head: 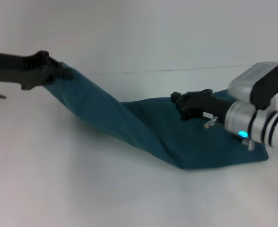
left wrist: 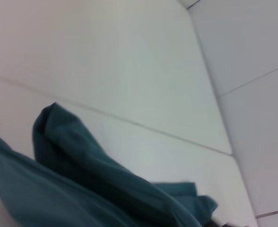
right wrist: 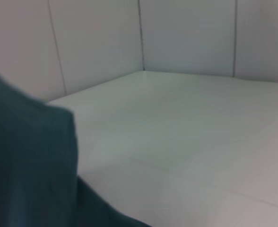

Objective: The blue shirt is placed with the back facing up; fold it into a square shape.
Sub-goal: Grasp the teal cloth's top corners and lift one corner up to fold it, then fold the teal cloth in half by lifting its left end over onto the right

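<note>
Since the blue shirt (head: pixel 143 127) is soft knit cloth, it can be expected to handle as light, limp and prone to sagging, with no stiffness to hold a fold by itself. It lies toward the right side of the white tabletop (head: pixel 82 189), one end flat and the other drawn up and out toward the tabletop's left edge, so that a slanting, taut band of cloth is formed. That raised end is pinched by the left gripper (head: pixel 63 72), whose fingers are pressed together on the fabric near the far left. The right gripper (head: pixel 178 101) is held low over the flat part of the shirt, near the tabletop's right edge; whether its fingers are spread or pressed together cannot be told.

By judgement, hold is best taken at hems, corners or seams, where the doubled cloth gives a firmer pinch, and both ends should be carried evenly so that wrinkles are not dragged in. Slipping from a thin pinch is the likely risk.

No brand, label, print or legible writing can be made out on the shirt or elsewhere.
</note>
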### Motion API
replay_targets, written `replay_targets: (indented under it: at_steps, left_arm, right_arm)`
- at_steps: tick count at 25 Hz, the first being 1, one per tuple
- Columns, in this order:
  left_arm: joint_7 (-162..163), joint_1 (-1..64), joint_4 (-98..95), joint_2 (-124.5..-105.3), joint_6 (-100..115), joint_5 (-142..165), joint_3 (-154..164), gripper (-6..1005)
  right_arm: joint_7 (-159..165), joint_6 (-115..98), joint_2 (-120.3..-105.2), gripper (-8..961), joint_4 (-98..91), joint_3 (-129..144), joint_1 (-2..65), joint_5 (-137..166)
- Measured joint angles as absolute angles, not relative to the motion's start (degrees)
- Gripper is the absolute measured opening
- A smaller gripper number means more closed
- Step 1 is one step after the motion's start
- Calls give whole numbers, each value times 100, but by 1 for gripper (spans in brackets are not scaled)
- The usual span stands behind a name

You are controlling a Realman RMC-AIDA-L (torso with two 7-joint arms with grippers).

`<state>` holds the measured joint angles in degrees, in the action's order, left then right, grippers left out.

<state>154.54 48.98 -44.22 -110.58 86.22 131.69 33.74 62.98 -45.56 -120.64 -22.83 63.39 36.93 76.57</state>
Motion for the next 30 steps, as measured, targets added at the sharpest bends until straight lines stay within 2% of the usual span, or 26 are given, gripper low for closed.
replay_targets:
  at_steps: [5,12,18,26,30]
  left_arm:
    - [15468,5105,-4420,-10995,8611,13118,3375,52]
    - [15457,5161,-4426,-10917,8677,13020,3375,52]
    - [15441,5171,-4526,-10843,8871,12974,3325,52]
    - [15407,5136,-4599,-10782,8934,12920,3322,53]
    - [15359,5116,-4592,-10790,8938,12919,3322,53]
  right_arm:
    - [5079,-4430,-12094,-1,-1316,6348,4232,6782]
    - [4508,-4195,-12165,-1,-526,6370,4957,6689]
    - [4488,-4131,-12166,0,96,6388,5524,6950]
    - [4632,-4463,-12164,0,478,6282,5916,7439]
    - [4658,-4429,-12162,-1,468,5812,5843,7426]
